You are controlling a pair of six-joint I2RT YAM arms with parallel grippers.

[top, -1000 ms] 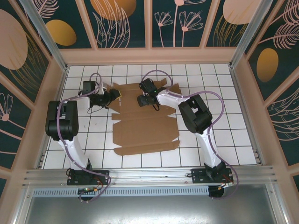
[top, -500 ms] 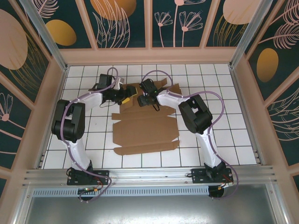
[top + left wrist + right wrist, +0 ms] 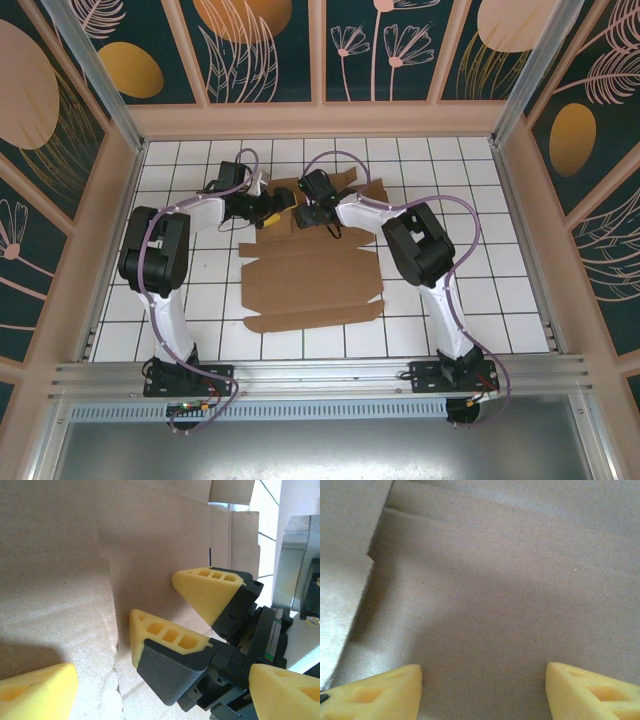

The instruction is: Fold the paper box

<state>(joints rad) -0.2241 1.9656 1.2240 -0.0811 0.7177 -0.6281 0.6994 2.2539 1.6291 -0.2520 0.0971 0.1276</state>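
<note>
Paper box [image 3: 310, 280] lies opened out as a flat brown sheet on the white tiled table [image 3: 480, 290], with its flaps and creases showing. Both claws are over the far end of the sheet, the end away from the arm bases. The left claw [image 3: 268, 213] is over the far left part. The right claw [image 3: 303, 216] is just beside it, nearer the middle of that far end, and the two point at each other.

In the left wrist view, the left claw's own yellow fingers [image 3: 37, 690] stand wide apart at the bottom corners. It is open and holds nothing, and cardboard with a cut flap edge lies beyond it. The right claw [image 3: 155, 600] faces it there, its fingers spread, with cardboard visible through the gap.

In the right wrist view, the right claw's fingers [image 3: 375, 695] are also far apart, with bare cardboard close in front between them, so it grips nothing. Whether any finger touches the sheet cannot be told.
</note>
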